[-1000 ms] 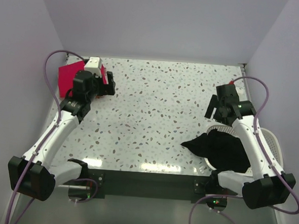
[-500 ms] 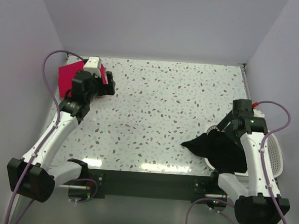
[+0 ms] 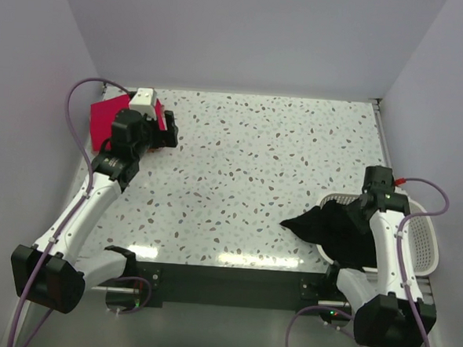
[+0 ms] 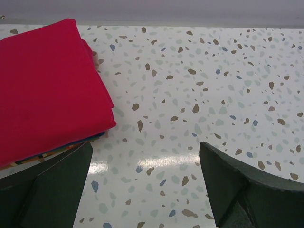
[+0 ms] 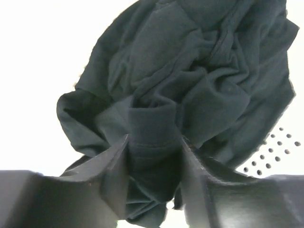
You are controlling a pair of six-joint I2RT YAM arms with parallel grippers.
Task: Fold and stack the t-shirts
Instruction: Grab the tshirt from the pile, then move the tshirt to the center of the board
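The right arm has swung down from above the surface (image 3: 256,159) and now reaches into the white basket (image 3: 426,233) at the near right edge. A second ago its gripper hung wide near the basket. Now the right gripper (image 5: 154,145) has narrowed onto a raised fold of the black shirt (image 3: 330,227). In the wrist view the cloth fills the gap and touches both fingers, so it looks pinched, though how firm the hold is I cannot tell.

The black shirt lies crumpled, partly in the basket and partly spilling over its rim onto the surface toward the middle. It has not shifted while the arm came down.

The left arm has not moved. The left gripper (image 4: 142,149) hovers wide open and empty at the far left corner, just beside the folded red shirt (image 4: 42,85). That shirt sits on top of a stack, with coloured edges showing underneath it.

This looks like the start of a new round: one shirt is folded and stacked, and the black one is being picked up next. The likely next need is to lift it clear of the basket and spread it flat, and a single pinch on a bunched fold may drag the cloth up in a lump
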